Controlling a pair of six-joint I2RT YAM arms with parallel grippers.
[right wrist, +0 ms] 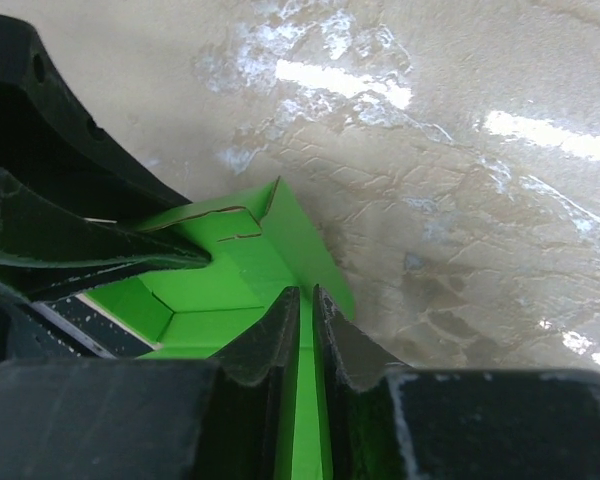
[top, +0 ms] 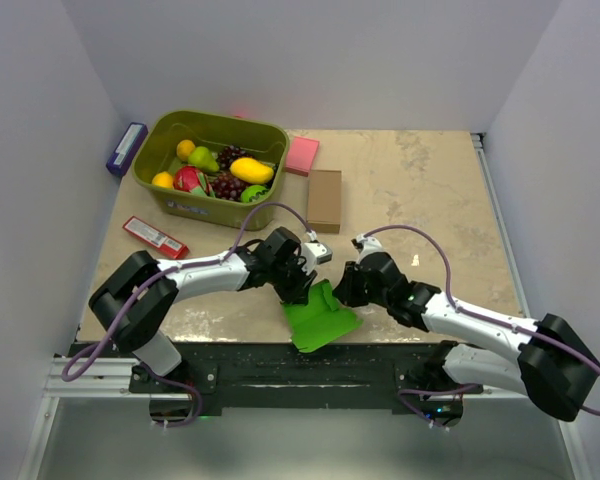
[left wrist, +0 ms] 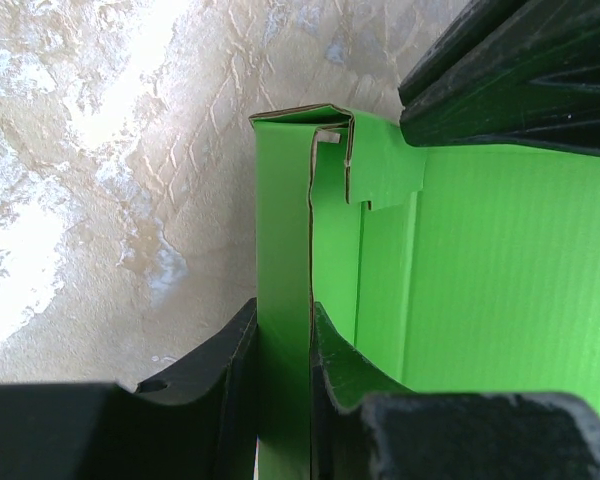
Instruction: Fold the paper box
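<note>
The paper box (top: pixel 322 318), bright green and half formed into an open tray, sits at the near edge of the bench (top: pixel 420 190), about midway along it and directly between the two arms. We see the left tool (top: pixel 302 285) at its left side and the right tool (top: pixel 346 287) at its right, so neither arm is nearer.

In the left wrist view the left tool (left wrist: pixel 282 335) is narrow. Its jaws are clamped on an upright side wall that runs straight away from them to a folded corner with a loose tab. In the right wrist view the right tool (right wrist: pixel 305 300) is also narrow, its jaws nearly shut near the opposite wall but not pinching it.

The tray's open face points up. Its long axis seems to run from the far side toward the near edge, slightly slanted, though the arms hide part of it. We judge that the coming move turns on the two side walls standing parallel along that axis.
</note>
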